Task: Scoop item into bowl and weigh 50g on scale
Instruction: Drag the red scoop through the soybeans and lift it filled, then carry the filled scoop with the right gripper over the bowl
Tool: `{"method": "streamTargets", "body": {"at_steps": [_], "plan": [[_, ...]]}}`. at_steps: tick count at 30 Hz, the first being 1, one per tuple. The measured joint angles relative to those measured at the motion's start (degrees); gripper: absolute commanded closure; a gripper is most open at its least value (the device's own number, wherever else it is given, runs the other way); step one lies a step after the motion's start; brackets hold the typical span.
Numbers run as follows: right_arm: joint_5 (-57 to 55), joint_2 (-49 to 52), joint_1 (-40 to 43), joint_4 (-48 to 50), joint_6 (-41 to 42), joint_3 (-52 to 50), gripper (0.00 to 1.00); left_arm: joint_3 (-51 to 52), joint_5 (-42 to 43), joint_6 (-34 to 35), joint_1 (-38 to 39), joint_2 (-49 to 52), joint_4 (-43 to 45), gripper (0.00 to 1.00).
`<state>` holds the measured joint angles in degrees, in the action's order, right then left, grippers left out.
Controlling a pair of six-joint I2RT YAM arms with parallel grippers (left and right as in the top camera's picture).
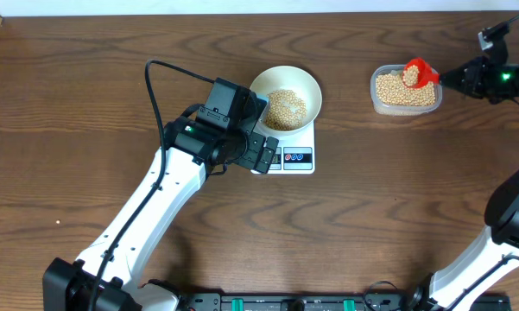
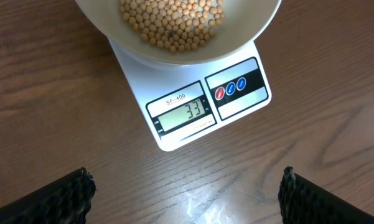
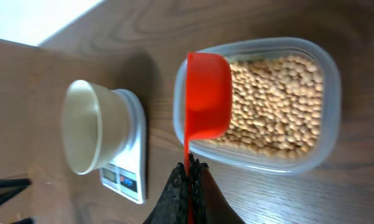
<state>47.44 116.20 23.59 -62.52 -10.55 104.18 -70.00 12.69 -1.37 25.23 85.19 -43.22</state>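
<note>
The left gripper [image 2: 187, 180] is held wide open and empty above the table [image 1: 86, 104], just beside the near edge of the scale [image 1: 298, 159]. The bowl [image 1: 285, 72] is seated on the scale, and a shallow heap of beans [image 1: 286, 109] lies in it. Further right, well apart from the scale, more beans are kept in the tub [image 1: 376, 95], over which the scoop [image 1: 420, 71] is held. The right gripper [image 3: 188, 183] is clenched on the scoop's thin handle. The beans are judged to be small, hard, round and loose, so they are likely to roll and spill. They are better taken with the scoop than by the fingers, with the scoop kept level and tipped gently, a few at a time. A display [image 2: 185, 114] reading of 33 is given only by the left wrist view; from overhead it is too small to be read. About a third of the target is therefore judged to be missing. Only from overhead can both arms and the gap between bowl and tub be seen together. In the right wrist view the grip on the handle and the fill of the tub are shown closely, but it cannot be told whether the scoop is loaded.
</note>
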Motion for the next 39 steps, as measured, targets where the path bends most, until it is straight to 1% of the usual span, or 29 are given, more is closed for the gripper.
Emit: {"method": "streamTargets", "body": {"at_steps": [7, 14, 25, 39], "plan": [[6.47, 0.0, -0.76, 0.0, -0.02, 0.0, 0.99, 0.0, 0.0, 0.0, 0.0, 0.0, 0.0, 0.04], [9.73, 0.0, -6.69, 0.39, -0.02, 0.0, 0.99, 0.0, 0.0, 0.0, 0.0, 0.0, 0.0, 0.04], [11.19, 0.0, -17.49, 2.58, -0.04, 0.0, 0.99, 0.0, 0.0, 0.0, 0.0, 0.0, 0.0, 0.04], [10.34, 0.0, -26.75, 3.08, -2.05, 0.0, 0.99, 0.0, 0.0, 0.0, 0.0, 0.0, 0.0, 0.04]]}}
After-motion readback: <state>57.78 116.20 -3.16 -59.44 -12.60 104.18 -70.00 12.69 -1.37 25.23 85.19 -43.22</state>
